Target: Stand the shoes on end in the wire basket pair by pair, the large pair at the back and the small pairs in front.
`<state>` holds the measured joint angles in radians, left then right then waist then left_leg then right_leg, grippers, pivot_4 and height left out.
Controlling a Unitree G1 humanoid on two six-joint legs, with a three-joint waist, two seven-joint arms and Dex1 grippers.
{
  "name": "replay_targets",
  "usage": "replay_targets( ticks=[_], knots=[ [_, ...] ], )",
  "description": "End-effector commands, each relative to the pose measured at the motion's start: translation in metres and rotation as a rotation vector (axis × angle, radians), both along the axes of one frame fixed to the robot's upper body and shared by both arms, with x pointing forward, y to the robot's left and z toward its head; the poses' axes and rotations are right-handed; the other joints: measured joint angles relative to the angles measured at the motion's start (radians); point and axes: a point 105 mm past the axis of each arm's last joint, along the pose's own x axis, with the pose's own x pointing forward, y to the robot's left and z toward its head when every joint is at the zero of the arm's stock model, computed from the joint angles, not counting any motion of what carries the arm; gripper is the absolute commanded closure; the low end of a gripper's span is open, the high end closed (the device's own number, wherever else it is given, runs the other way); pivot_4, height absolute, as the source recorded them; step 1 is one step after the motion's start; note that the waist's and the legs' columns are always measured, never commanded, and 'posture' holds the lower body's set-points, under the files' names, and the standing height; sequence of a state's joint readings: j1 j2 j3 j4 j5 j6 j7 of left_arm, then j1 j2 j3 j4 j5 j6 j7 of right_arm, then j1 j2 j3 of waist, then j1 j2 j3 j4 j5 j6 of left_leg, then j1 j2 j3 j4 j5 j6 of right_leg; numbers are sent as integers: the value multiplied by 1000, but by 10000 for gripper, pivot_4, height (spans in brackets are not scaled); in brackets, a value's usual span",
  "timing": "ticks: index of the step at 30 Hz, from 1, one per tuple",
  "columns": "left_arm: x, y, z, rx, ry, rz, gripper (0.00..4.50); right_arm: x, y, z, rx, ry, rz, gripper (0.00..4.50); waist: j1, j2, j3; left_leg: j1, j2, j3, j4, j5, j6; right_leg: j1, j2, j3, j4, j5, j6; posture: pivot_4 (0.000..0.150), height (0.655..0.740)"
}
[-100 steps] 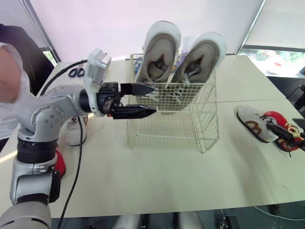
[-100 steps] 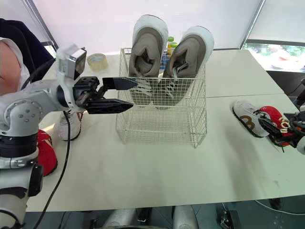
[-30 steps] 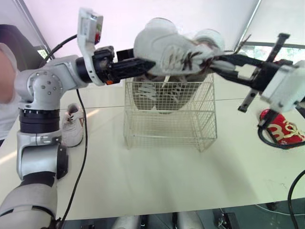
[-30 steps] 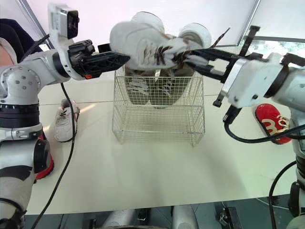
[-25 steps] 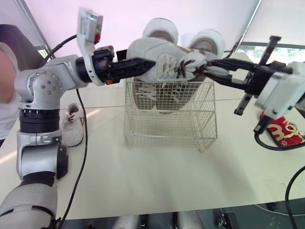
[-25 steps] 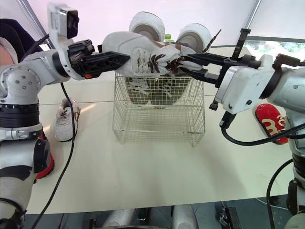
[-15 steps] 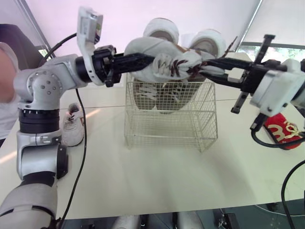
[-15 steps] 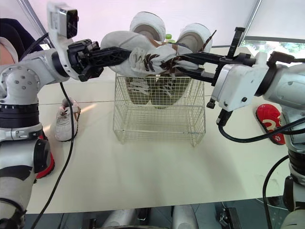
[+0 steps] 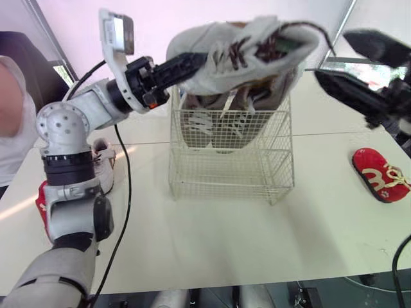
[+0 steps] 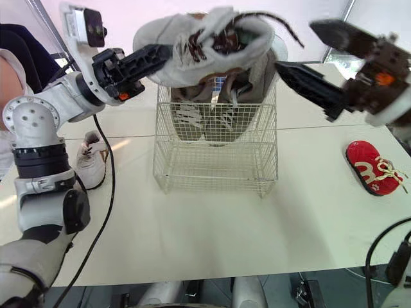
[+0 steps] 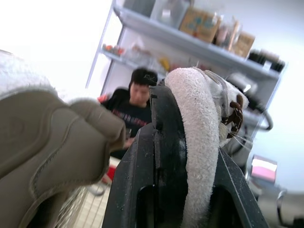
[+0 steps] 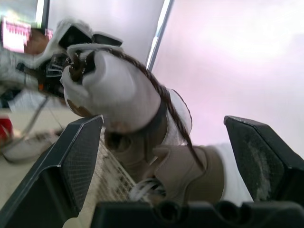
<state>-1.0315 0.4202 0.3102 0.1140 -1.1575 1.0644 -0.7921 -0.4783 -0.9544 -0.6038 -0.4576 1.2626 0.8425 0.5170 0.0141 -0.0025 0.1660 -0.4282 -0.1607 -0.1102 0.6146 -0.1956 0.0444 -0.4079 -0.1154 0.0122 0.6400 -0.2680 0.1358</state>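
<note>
- Left tool (image 9: 196, 61): clamped on the toe end of a white shoe (image 9: 247, 45) with brown laces.
- White shoe: held in the air above the wire basket (image 9: 228, 160), lying crosswise over its top, heel end towards the robot's right, one lace trailing free.
- Right tool (image 10: 294, 46): fingers wide apart, just beside the heel end of the shoe and not touching it.
- Large pair (image 10: 221, 119): standing on end side by side at the back of the basket; the front part holds nothing.
- Table (image 9: 257, 237): carries the basket; a red shoe (image 10: 374, 169) lies well apart to the right, a small white shoe (image 10: 90, 160) to the left.
- A person (image 9: 13, 115) is at the left edge.
</note>
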Motion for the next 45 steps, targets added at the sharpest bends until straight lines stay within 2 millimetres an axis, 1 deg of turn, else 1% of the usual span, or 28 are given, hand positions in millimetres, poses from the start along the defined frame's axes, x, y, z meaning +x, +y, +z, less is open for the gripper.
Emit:
replay_targets(
  ticks=[1,3,5,9,12,15,18,21,22,23,28,30,32,33,35,36,38,39,42,45],
  knots=[
    [-11,-2,15,-63,-48,-14,42189,-9,9,-3,148,70,99,395,-2,0,0,0,0,1,0,0,0,0,-1,0,0,0,0,1500,7400],
    [-10,-8,16,-88,-39,-29,42189,-5,21,-4,263,112,183,395,-9,0,0,0,0,2,1,0,0,-1,-1,1,1,0,0,1500,7400],
    [-10,-13,15,-102,-34,-43,42189,0,33,1,363,121,246,395,-13,0,0,1,0,2,1,0,0,0,-1,1,2,0,0,1500,7400],
    [-10,-22,15,-111,-31,-55,42189,2,58,10,415,108,352,395,-11,0,0,1,0,2,1,1,0,-1,0,1,4,0,0,1500,7400],
    [-9,-24,14,-114,-31,-51,42189,0,70,18,446,96,422,395,-8,0,0,0,0,2,1,1,0,-2,0,1,3,0,0,1500,7400],
    [-8,-27,9,-110,-29,-40,42189,3,77,26,477,77,453,395,-4,0,0,0,0,2,1,1,0,-2,0,1,3,0,0,1500,7400],
    [-7,-29,5,-102,-31,-29,42189,7,80,33,510,61,467,395,-3,0,0,0,0,2,1,1,0,-2,1,1,4,0,0,1500,7400],
    [-6,-31,3,-97,-33,-18,42189,10,81,36,524,51,468,395,-2,0,0,0,0,2,1,1,0,-2,1,1,4,0,0,1500,7400],
    [-6,-31,3,-97,-34,-16,42189,12,82,36,528,50,465,5562,-3,0,0,0,0,2,1,1,0,-2,1,1,5,0,0,1500,7400],
    [-6,-31,3,-96,-34,-14,42189,13,82,36,528,49,463,9187,-3,0,0,0,0,2,1,1,0,-2,1,1,5,0,0,1500,7400],
    [-5,-32,-2,-67,-39,20,42189,14,83,36,520,42,460,31865,-4,0,0,0,0,2,1,1,-1,-3,1,2,5,0,0,1500,7400],
    [-3,-34,-6,-26,-32,41,42189,15,82,36,515,42,456,37377,-4,0,0,0,0,2,1,1,-1,-3,1,2,5,0,0,1500,7400],
    [-1,-35,-12,35,-43,69,31536,16,82,37,495,45,443,37432,-5,0,0,0,0,2,1,1,-1,-3,1,2,5,0,0,1500,7400],
    [-2,-34,-13,59,-53,74,27780,17,82,38,482,45,438,37432,-5,0,0,0,0,2,1,1,-1,-3,1,2,5,0,0,1500,7400],
    [-5,-30,-16,96,-80,69,17855,16,81,39,451,44,440,37432,-7,0,0,0,0,2,1,1,-1,-3,1,2,6,0,0,1500,7400],
    [-6,-25,-17,122,-96,76,11681,16,79,41,415,41,442,37432,-6,0,0,0,0,2,1,1,-1,-3,2,2,6,0,0,1500,7400],
    [-7,-13,-22,198,-140,97,1199,15,72,43,300,37,438,37432,-6,1,1,0,0,2,0,1,-1,-4,2,2,5,0,0,1500,7400],
    [-8,-7,-25,229,-160,107,529,16,67,43,231,36,431,37432,-6,1,1,0,0,2,0,1,-1,-4,2,2,5,0,-1,1500,7400],
    [-8,9,-28,282,-185,120,529,26,52,40,31,51,383,37432,-5,1,1,0,0,2,-1,0,-2,-3,2,2,4,0,-1,1500,7400],
    [-7,16,-27,303,-198,140,529,31,43,38,-149,50,383,37432,-4,1,1,0,0,2,-1,0,-2,-4,1,1,2,-1,-3,1500,7400]
  ],
)
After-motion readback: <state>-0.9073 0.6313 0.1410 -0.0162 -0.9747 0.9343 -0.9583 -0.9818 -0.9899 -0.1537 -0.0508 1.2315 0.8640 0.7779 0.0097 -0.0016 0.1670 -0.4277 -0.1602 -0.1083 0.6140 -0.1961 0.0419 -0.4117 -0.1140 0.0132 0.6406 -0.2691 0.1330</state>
